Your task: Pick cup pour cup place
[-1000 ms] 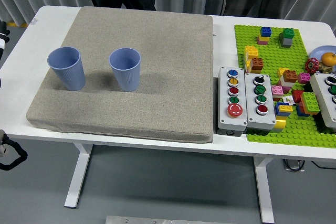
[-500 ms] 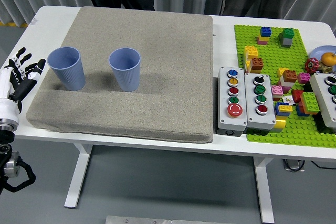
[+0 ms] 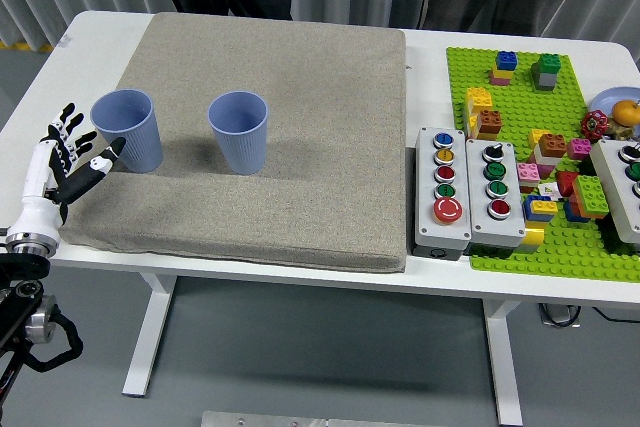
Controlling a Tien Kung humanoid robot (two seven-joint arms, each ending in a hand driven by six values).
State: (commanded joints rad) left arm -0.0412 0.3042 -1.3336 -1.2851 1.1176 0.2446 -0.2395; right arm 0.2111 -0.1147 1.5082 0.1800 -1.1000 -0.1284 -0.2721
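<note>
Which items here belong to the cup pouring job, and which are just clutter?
Job: left blue ribbed plastic cup; right blue ribbed plastic cup; robot's open left hand; grey fabric pad.

Clutter: three grey button boxes; green brick baseplate with coloured bricks.

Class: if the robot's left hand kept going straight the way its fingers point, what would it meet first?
Most likely the left blue cup: the open left hand points up-right toward it, though depth is unclear.

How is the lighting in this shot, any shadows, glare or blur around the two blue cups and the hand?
Head view: even, soft light with no glare on the white table. The left cup and right cup each cast a faint shadow rightward on the grey pad. Cups look sharp; the left hand with spread fingers is slightly soft.
</note>
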